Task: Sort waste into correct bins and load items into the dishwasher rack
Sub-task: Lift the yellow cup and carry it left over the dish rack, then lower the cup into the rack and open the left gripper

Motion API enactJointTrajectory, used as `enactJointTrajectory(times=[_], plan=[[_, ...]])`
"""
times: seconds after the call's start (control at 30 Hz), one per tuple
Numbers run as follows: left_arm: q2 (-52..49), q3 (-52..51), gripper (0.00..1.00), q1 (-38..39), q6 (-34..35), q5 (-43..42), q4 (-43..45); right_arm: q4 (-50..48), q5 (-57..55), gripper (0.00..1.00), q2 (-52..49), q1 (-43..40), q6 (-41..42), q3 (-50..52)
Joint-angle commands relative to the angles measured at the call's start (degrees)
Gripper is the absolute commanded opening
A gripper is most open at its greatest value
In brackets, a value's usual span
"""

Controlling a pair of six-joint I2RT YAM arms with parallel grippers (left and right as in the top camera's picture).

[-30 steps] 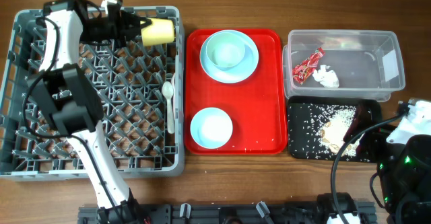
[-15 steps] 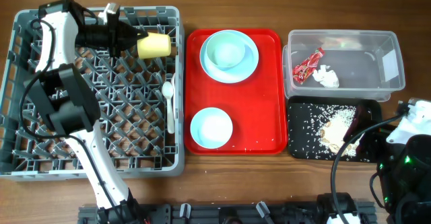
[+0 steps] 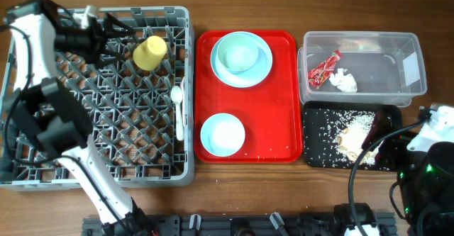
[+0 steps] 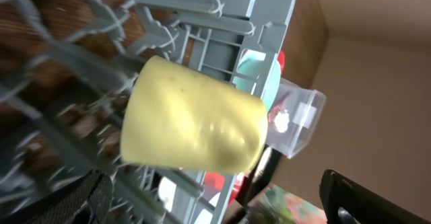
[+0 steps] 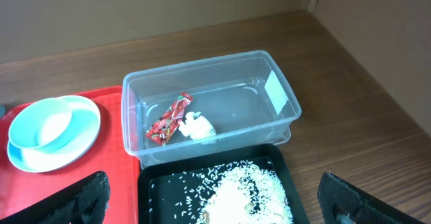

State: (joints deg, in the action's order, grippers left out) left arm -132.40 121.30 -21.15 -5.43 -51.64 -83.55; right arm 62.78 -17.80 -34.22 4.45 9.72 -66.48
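Observation:
The small yellow-green cup point(image 3: 150, 53) rests tilted on the pegs at the far right of the grey dishwasher rack point(image 3: 42, 169), with nothing holding it. My left gripper point(image 3: 117, 39) is open just left of the cup and apart from it. In the left wrist view the cup point(image 4: 192, 116) fills the middle, ahead of the spread left gripper point(image 4: 215, 210). A white spoon point(image 3: 178, 105) lies along the rack's right side. My right gripper point(image 5: 222, 204) is open and empty above the black tray point(image 5: 151, 197) of rice point(image 5: 242, 190). The red wrapper point(image 5: 168, 120) and white napkin point(image 5: 199, 126) lie in the clear tub point(image 5: 276, 93).
A red tray point(image 3: 284, 87) between the rack and the bins carries a light-blue bowl on a plate point(image 3: 241, 57) at the back and another light-blue dish point(image 3: 223, 135) at the front. The right arm point(image 3: 429, 158) sits at the table's front right corner.
My left gripper has opened, let go of the cup and drawn back to the left. The cup has settled onto the rack's pegs. The right arm has not moved.

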Motion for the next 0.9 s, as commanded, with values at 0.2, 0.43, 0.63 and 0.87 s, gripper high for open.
enactJointTrajectory(times=[0.2, 0.43, 0.63, 0.87], plan=[[19.8, 0.7, 1.00, 11.7, 9.1, 25.8, 0.2, -0.1, 0.3, 1.00, 0.2, 0.2, -0.7, -0.4], [19.1, -0.6, 0.04, 24.8, 14.9, 30.8, 10.1, -0.1, 0.3, 1.00, 0.2, 0.2, -0.7, -0.4], [18.6, -5.4, 0.04, 28.5, 23.0, 47.5, 13.0, -0.1, 0.3, 1.00, 0.2, 0.2, -0.7, -0.4], [18.2, -15.5, 0.04, 27.9, 24.3, 55.2, 21.0, -0.1, 0.3, 1.00, 0.2, 0.2, -0.7, -0.4]])
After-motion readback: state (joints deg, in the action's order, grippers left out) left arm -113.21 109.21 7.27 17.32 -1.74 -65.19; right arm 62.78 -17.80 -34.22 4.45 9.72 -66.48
